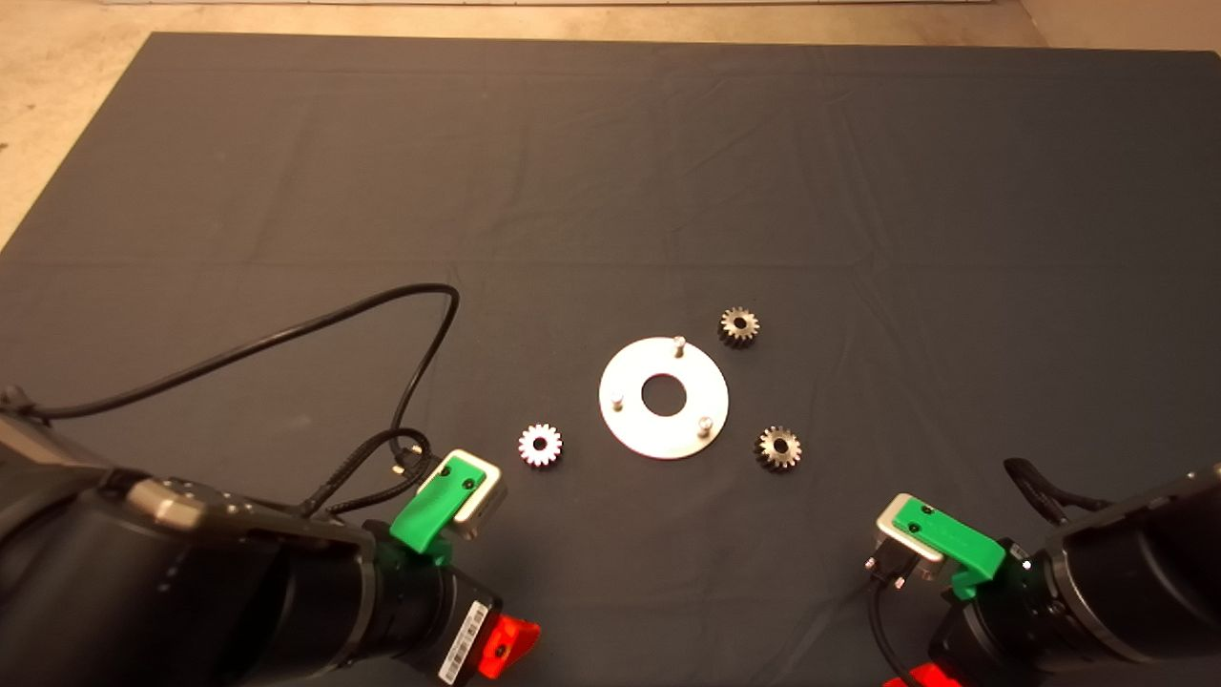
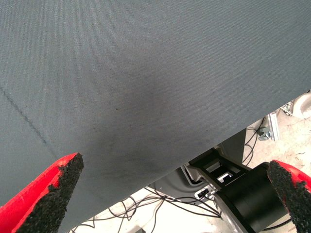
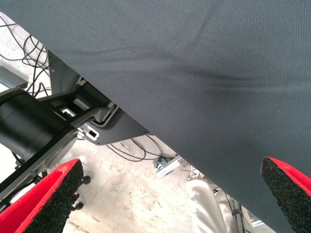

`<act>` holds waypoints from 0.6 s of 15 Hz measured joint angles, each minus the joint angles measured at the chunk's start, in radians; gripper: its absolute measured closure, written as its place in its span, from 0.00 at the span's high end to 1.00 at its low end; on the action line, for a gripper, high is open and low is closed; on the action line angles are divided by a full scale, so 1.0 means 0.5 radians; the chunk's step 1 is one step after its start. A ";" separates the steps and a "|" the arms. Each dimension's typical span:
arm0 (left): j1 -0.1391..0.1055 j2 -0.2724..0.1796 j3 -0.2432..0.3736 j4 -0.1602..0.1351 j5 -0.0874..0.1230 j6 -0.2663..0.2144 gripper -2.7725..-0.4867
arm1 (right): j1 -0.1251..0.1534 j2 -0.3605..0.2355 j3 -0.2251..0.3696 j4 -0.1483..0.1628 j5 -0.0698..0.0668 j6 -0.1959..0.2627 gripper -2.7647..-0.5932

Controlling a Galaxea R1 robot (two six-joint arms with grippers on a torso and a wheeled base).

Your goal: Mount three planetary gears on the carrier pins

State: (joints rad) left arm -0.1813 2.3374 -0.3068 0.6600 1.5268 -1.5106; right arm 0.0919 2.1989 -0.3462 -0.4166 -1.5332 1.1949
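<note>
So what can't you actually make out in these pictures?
- Head view: both grippers are cut off by the bottom edge; only a red fingertip of each one shows.
- Both wrist views: none of the gears or the round plate appear; the mat fills only part of the frame.
- Head view: the three pins, such as the far one, are too small to judge their height.
- Head view: gear tooth condition is too small to tell.

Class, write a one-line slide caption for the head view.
Three planetary gears lie around the carrier plate, its carrier pins bare, both arms waiting at the lower corners.
</note>
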 joint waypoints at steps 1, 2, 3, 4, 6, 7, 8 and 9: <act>0.001 0.000 0.000 0.000 0.000 0.000 0.99 | 0.003 0.000 0.000 0.000 0.000 0.000 0.98; 0.000 0.000 0.000 0.000 0.000 0.000 0.99 | 0.019 0.000 0.000 0.000 -0.001 0.000 0.98; 0.000 0.000 0.000 0.000 0.000 0.000 0.99 | 0.065 0.000 0.000 0.000 0.000 -0.001 0.98; 0.000 0.000 0.001 0.000 -0.001 0.000 0.99 | 0.134 0.000 0.000 -0.001 -0.001 -0.001 0.98; 0.001 0.000 0.001 0.000 0.000 0.000 0.99 | 0.215 0.001 0.000 -0.011 0.000 -0.003 0.98; 0.001 0.000 0.001 0.000 0.000 0.000 0.99 | 0.227 0.001 0.000 -0.014 0.001 -0.006 0.98; 0.001 0.001 0.003 0.000 0.000 0.000 0.99 | 0.234 0.001 0.000 -0.014 0.000 -0.015 0.98; 0.000 0.001 0.007 0.000 0.000 0.000 0.99 | 0.245 0.004 -0.008 -0.019 -0.001 -0.030 0.98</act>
State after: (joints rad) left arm -0.1810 2.3381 -0.3034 0.6600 1.5268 -1.5106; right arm 0.2145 2.2008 -0.3499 -0.4261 -1.5336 1.1801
